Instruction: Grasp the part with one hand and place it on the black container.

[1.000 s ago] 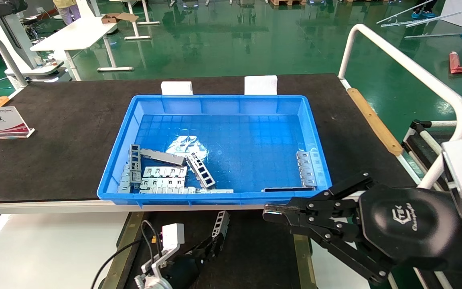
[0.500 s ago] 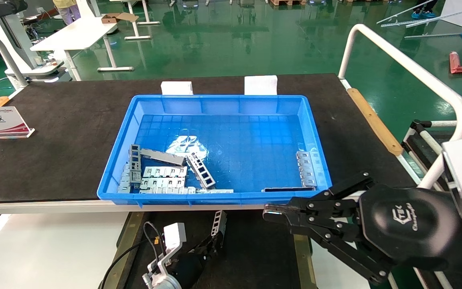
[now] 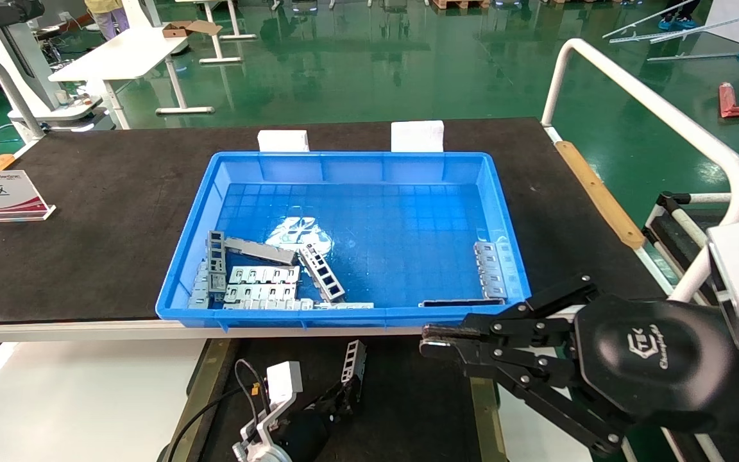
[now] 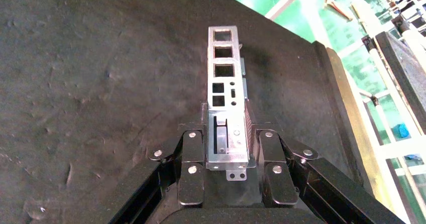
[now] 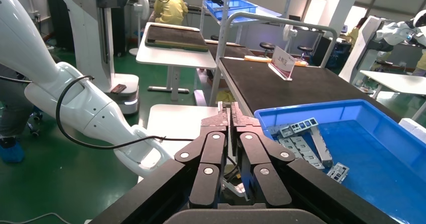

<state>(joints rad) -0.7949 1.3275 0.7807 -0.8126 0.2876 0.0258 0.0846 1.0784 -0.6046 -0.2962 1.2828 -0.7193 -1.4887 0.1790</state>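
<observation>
Left tool (image 3: 344, 394) clenched on part (image 3: 353, 361) above black container (image 3: 408, 398); right tool (image 3: 430, 340) closed, idle.

Bright, even overhead light fills the hall. Glare pools white on the gridded floor of the blue plastic crate (image 3: 369, 244) and streaks the glossy green floor (image 3: 369, 70). Shadows lie soft and faint.

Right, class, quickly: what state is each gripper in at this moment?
Left gripper: shut on the part, over the black container.
Right gripper: shut, holding nothing, beside the blue crate.
</observation>
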